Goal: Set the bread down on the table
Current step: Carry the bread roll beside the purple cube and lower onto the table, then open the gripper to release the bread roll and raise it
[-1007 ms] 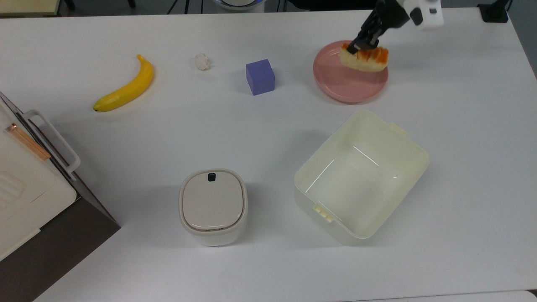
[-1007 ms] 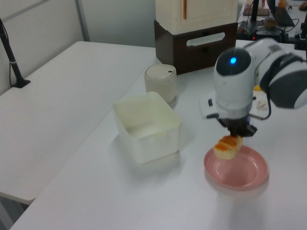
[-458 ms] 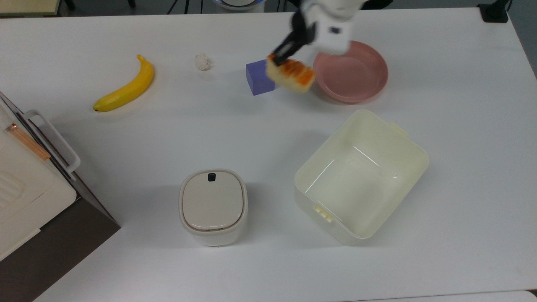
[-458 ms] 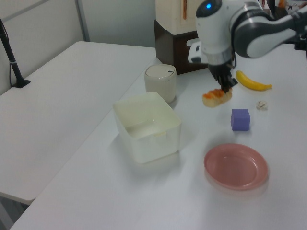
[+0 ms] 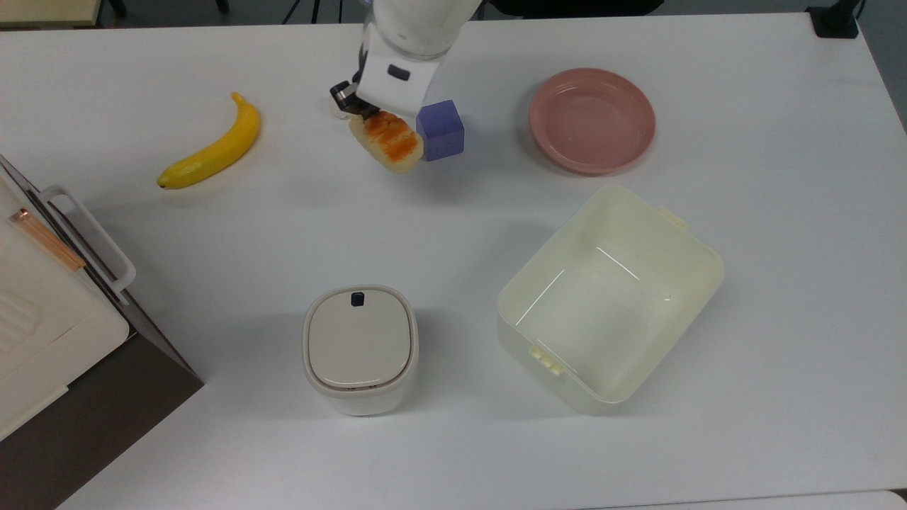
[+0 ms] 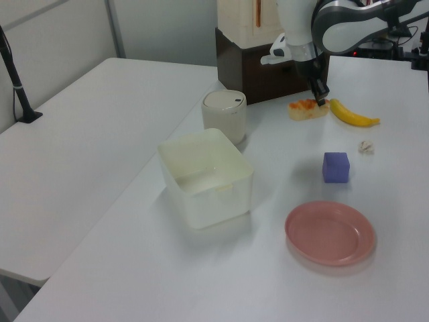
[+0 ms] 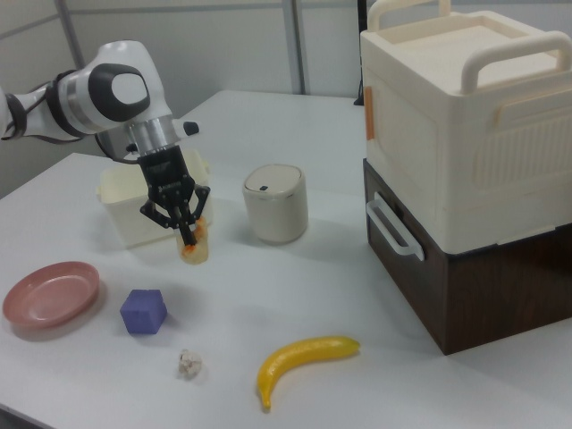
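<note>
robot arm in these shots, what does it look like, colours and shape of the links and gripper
The arm has rounded glossy white shells with dark grey or black bands at the joints. A grey metallic ring sits at the wrist above a black two-finger gripper with thin dark fingers. In the top view the hand is a white block with a small dark oblong mark on it.

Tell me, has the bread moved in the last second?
Yes. The bread, held in the gripper, has left the pink plate and gone toward the top view's left, past the purple cube.
</note>
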Action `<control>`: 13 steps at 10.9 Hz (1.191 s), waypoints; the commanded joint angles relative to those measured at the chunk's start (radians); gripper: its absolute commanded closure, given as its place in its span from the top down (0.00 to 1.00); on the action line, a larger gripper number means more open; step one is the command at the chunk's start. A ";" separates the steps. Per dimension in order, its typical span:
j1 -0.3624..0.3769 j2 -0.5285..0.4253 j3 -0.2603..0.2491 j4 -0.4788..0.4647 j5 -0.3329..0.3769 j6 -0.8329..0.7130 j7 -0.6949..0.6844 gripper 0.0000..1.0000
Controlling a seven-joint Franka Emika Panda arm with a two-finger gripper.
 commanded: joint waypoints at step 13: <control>-0.015 -0.096 -0.130 0.224 0.222 -0.155 0.384 1.00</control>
